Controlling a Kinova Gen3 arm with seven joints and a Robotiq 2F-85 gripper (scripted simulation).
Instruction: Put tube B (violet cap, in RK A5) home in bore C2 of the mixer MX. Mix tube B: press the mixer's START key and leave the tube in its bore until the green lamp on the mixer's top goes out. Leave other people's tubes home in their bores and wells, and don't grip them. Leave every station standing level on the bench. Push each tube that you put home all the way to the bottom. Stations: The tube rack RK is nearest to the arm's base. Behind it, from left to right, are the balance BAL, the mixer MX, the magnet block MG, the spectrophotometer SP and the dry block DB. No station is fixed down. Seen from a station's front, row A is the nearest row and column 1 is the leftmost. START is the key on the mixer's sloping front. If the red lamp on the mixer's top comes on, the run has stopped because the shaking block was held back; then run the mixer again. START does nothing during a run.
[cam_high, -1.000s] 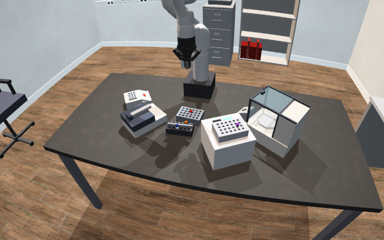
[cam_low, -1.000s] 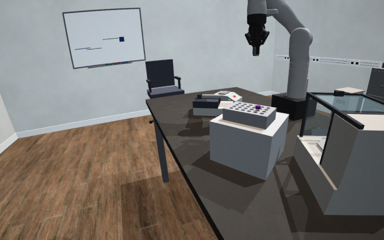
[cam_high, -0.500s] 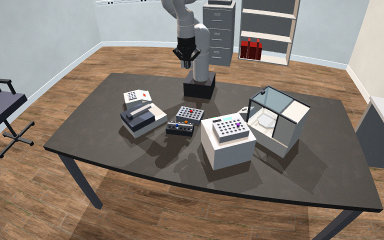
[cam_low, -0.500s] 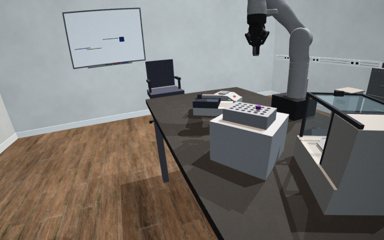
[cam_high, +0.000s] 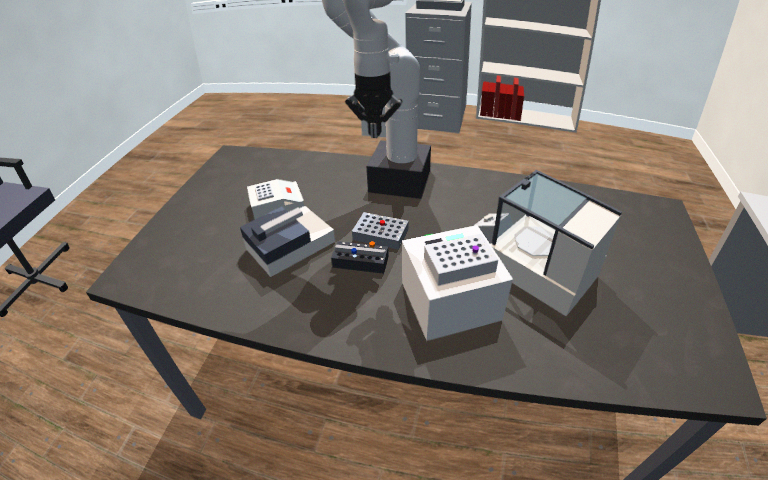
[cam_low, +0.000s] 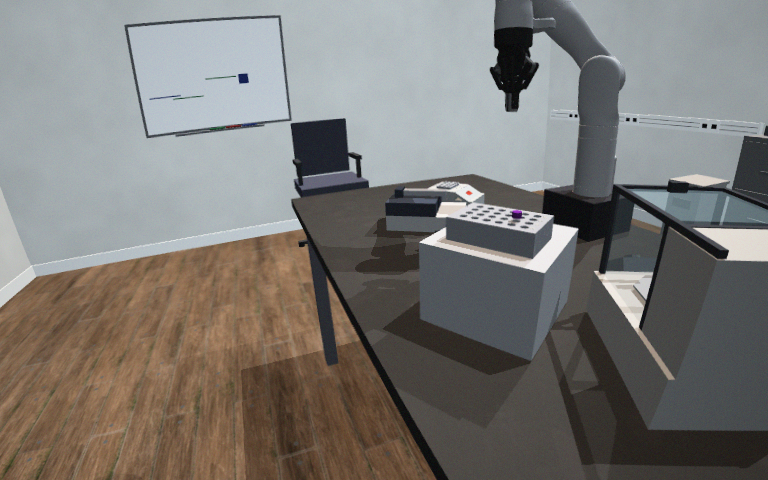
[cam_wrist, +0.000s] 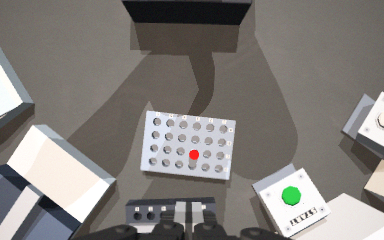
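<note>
Tube B's violet cap shows in the block on top of the mixer. The tube stands upright there; I cannot read the bore's number or its depth. The green START key is on the mixer's front. I cannot make out a lit lamp on the mixer's top. The tube rack holds one red-capped tube and no violet cap. My gripper is shut and empty, high above the bench, away from the mixer.
The magnet block holds a blue cap and an orange cap. The spectrophotometer and dry block stand to one side. The glass-walled balance stands close beside the mixer.
</note>
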